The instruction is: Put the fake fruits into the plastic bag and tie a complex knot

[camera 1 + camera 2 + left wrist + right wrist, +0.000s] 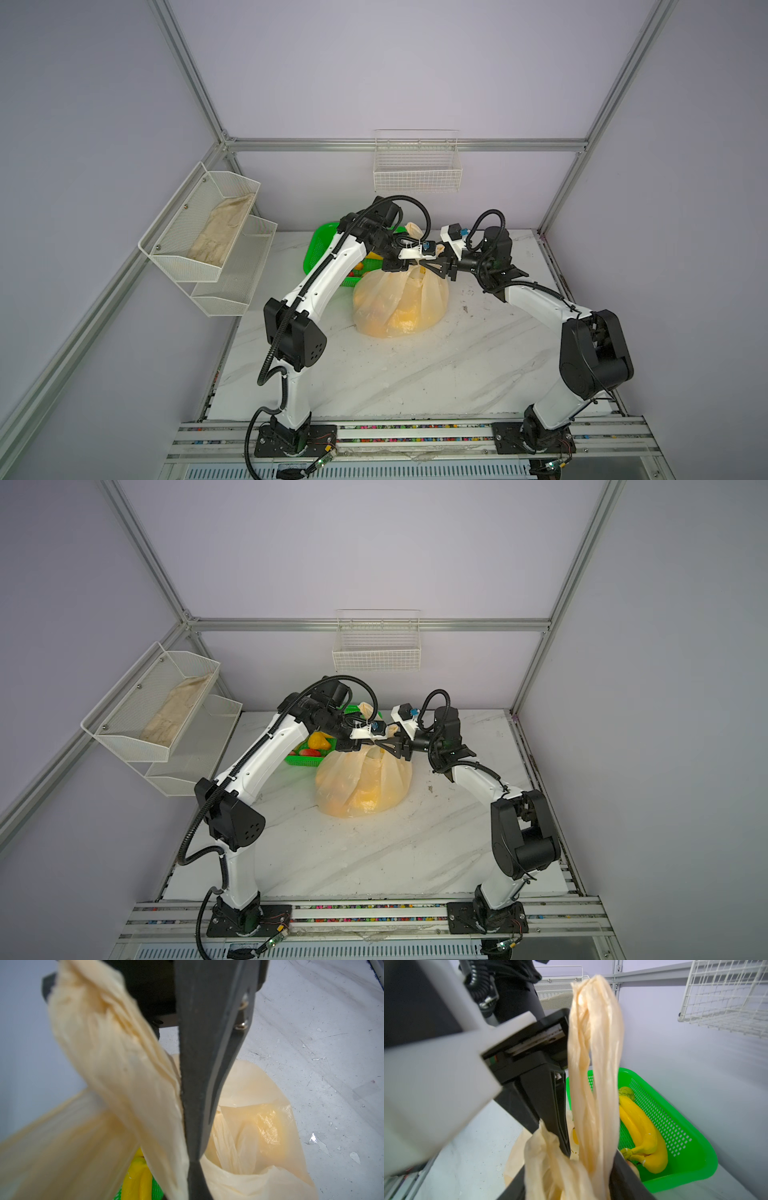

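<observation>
Plastic bag (399, 307) sits mid-table with yellow fake fruit (405, 322) showing through, and both grippers meet at its 12 o'clock over the gathered top. Left gripper (411, 263) is clamped tight on a handle strip (116, 1053); right gripper (433, 266) has its jaws part-way apart with strips between, grip unclear. Green basket (320, 243) is at the bag's 10 o'clock, banana bunch (643, 1132) inside.

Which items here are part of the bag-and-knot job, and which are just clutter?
Job: plastic bag, its handle strips.
Clutter: green basket holding the loose fruit, beige cloth, mesh shelf, wire basket on the back wall.
</observation>
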`<state>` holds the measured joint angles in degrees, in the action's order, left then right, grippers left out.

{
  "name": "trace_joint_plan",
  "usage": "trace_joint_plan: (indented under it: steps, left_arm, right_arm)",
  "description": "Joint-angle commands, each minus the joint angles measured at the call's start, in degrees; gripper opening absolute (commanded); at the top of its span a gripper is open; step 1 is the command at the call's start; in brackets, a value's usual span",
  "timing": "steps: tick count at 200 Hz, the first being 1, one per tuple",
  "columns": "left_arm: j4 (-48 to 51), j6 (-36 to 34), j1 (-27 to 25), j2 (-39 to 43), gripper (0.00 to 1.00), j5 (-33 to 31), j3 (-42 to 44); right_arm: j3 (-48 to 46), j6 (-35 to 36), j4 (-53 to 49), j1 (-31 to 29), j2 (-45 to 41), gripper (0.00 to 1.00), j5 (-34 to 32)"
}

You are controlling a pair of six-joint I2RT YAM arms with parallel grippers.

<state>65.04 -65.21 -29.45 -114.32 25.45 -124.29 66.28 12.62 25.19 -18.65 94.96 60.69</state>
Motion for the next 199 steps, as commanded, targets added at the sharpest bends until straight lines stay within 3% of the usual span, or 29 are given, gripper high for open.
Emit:
trace_joint_plan:
  steps: [1, 64, 156, 199]
  left_arm:
    - [-0.7, -0.6, -0.3, 0.1, 0.00, 0.7, -4.7]
    - [-1.1, -0.6, -0.3, -0.7, 0.00, 0.8, -5.4]
    - [-1.7, 0.8, -0.3, -0.4, 0.00, 0.2, -5.7]
    - [-3.7, 3.5, 0.2, 4.1, 0.26, -0.6, -0.4]
  right_arm:
    - [1.0, -0.6, 3.2, -0.2, -0.1, 0.45, 1.0]
    - [0.7, -1.7, 4.3, -0.2, 0.2, 0.44, 1.0]
    - [1.1, 0.4, 1.2, -0.2, 0.3, 0.02, 0.6]
    - [0.6, 1.0, 1.0, -0.1, -0.6, 0.00, -2.1]
